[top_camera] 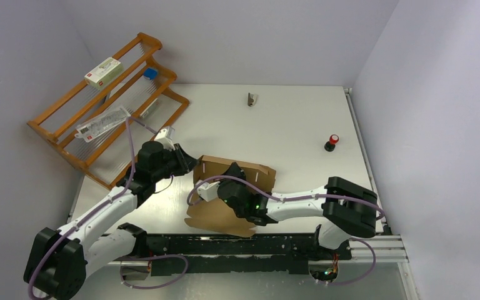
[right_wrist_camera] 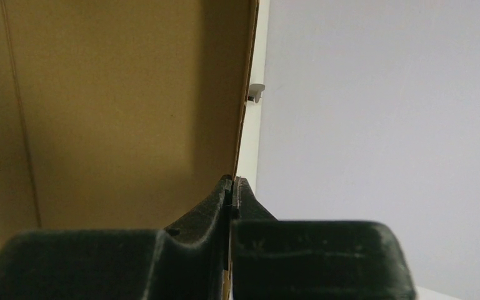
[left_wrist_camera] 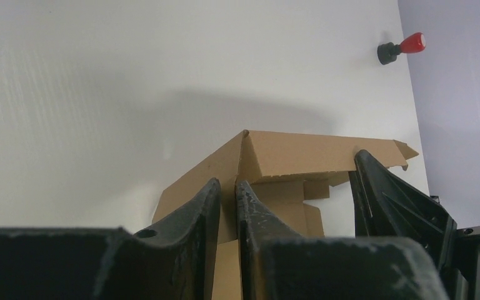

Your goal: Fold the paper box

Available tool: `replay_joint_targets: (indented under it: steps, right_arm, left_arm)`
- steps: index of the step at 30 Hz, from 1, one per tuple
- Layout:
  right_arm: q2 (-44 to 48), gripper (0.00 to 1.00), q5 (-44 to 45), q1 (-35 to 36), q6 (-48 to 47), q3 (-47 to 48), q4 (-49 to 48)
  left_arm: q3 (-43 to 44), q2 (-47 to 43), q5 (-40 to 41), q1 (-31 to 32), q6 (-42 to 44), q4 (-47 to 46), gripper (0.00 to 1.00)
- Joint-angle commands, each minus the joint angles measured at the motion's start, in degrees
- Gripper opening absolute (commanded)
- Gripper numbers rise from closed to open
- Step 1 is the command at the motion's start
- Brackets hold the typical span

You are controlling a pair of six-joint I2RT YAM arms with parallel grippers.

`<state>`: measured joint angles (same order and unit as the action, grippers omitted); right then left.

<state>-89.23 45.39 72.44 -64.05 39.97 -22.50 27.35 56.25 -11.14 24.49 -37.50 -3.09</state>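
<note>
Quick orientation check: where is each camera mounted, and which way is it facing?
Top external: above and behind the robot, looking down on the table; left arm and right arm show.
Left wrist: looks past the left tool over the paper box toward the red knob.
Right wrist: looks along the box wall, pinched by the right tool, toward the back wall.
Shared: top and left wrist both show the knob.

Bright, even overhead light, white table (top_camera: 287,119) slightly washed out, reflections along its near edge, broad soft grey shadow beyond the paper box (left_wrist_camera: 300,156) in the left wrist view, right wrist view dimmer, cardboard shaded, close foreground blurred.
</note>
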Motion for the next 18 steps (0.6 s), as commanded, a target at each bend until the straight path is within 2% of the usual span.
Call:
replay_joint_targets:
  steps: [1, 6, 13, 18]
  right_arm:
    - [-0.11, 0.04, -0.76, 1.03, 1.4, -0.13, 1.53]
    - [3.0, 0.08, -4.08, 1.03, 7.17, 3.29, 10.19]
    - [5.25, 0.18, -4.02, 1.03, 12.32, 7.0, 21.7]
    - [7.01, 0.2, -4.15, 1.03, 15.59, 8.8, 29.51]
  left_arm:
    - [-1.11, 1.27, -0.17, 0.47, 1.21, 0.53, 0.18]
    - [0.05, 0.22, 4.29, 0.47, 3.6, 3.7, 0.06]
    - [1.0, -1.59, 9.47, 0.45, 6.02, 5.74, 0.05]
    - [0.84, -2.06, 10.99, 0.47, 6.96, 5.87, 0.05]
